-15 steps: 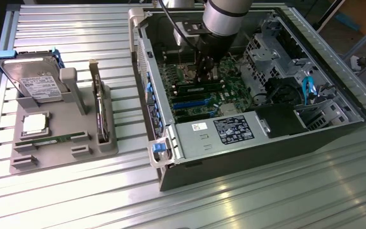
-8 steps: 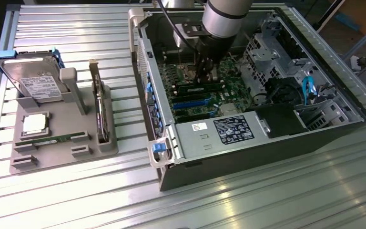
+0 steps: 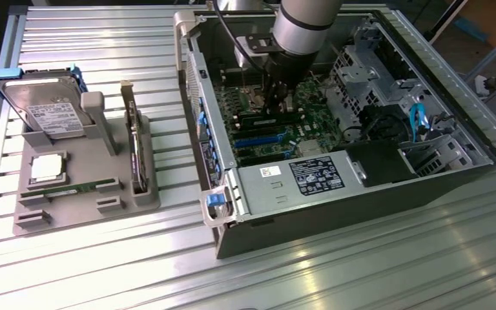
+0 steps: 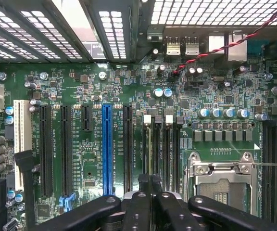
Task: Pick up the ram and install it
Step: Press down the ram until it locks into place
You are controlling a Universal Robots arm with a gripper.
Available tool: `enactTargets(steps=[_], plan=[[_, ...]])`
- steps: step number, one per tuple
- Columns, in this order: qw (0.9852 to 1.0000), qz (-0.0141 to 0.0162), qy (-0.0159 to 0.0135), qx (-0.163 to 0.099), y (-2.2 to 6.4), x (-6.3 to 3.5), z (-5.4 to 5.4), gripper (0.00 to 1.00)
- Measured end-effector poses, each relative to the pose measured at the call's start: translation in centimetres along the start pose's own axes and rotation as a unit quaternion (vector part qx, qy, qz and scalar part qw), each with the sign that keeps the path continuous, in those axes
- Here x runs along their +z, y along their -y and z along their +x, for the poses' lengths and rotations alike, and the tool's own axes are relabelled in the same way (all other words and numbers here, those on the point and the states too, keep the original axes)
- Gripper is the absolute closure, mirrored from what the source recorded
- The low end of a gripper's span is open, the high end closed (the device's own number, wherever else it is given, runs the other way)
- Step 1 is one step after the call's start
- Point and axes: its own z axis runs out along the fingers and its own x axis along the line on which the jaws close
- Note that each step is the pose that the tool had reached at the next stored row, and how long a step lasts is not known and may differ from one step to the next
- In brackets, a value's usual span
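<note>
The ram (image 3: 59,189), a long narrow green stick, stands in a memory slot on the motherboard. My gripper (image 3: 276,106) is right at it, inside the open computer case (image 3: 334,181), low over the green motherboard (image 4: 119,91). In the wrist view its black fingertips (image 4: 150,182) are pressed together over the memory slots (image 4: 157,144), between the blue slot (image 4: 107,149) and the empty processor socket (image 4: 220,183). A thin pale line runs along the slot ahead of the fingertips; it is the ram's top edge.
The grey tray at the exterior view's left holds an upright hard drive (image 3: 50,113), a square silver chip (image 3: 48,166) and a card standing on edge (image 3: 134,148). Case walls, a drive cage (image 3: 360,71) and cables (image 3: 416,123) surround the arm. Ribbed metal table (image 3: 360,271) lies in front.
</note>
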Motion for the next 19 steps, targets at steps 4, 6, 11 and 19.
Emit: enactTargets(steps=[4, 6, 11, 19], plan=[[1.0000, 0.0000, 0.0000, 0.000, 0.00, 0.03, 0.00, 0.89], [1.0000, 0.0000, 0.0000, 0.000, 0.00, 0.07, 0.00, 0.89], [1.0000, 0.0000, 0.0001, 0.000, 0.00, 0.14, 0.00, 0.89], [1.0000, 0.0001, 0.0003, 0.000, 0.00, 0.11, 0.00, 0.89]])
